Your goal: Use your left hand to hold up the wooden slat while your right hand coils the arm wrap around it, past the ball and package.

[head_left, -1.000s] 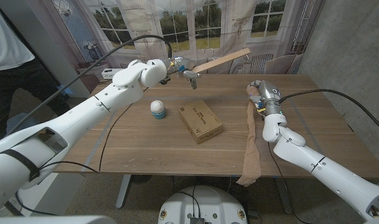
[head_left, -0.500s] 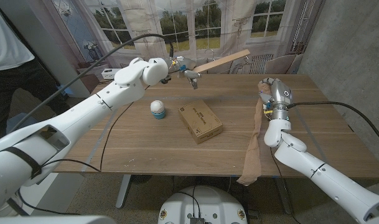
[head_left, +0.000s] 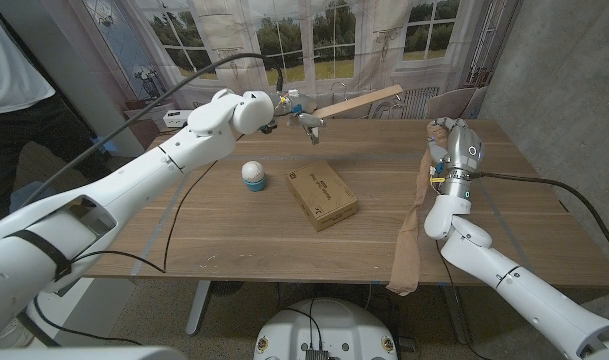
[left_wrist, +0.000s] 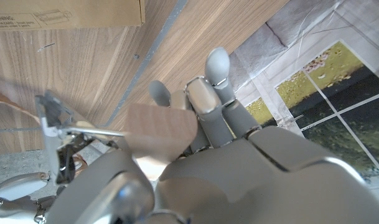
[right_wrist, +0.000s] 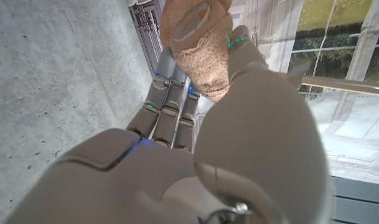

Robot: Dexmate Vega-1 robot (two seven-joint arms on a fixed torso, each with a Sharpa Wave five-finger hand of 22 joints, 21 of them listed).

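My left hand [head_left: 284,108] grips one end of the pale wooden slat [head_left: 356,98], which juts out over the table's far side, well above the wood. The left wrist view shows my fingers [left_wrist: 209,102] wrapped around the slat's end [left_wrist: 161,127]. At the table's right, my right hand [head_left: 452,140] is raised and pinches the top of the tan arm wrap [head_left: 412,220], whose long strip trails down over the front edge. The right wrist view has the wrap's rolled end [right_wrist: 198,43] held at my fingertips. The white and teal ball [head_left: 253,175] and the cardboard package [head_left: 322,194] sit mid-table.
A black cable [head_left: 174,215] loops across the table's left part. A person in a white top [head_left: 9,60] stands at the far left. A radiator and chair back [head_left: 424,100] lie beyond the table's far edge, under the windows. A concrete wall [head_left: 564,70] rises at right.
My right hand has risen and moved right, lifting the wrap's upper end off the table. The left hand and slat have shifted slightly.
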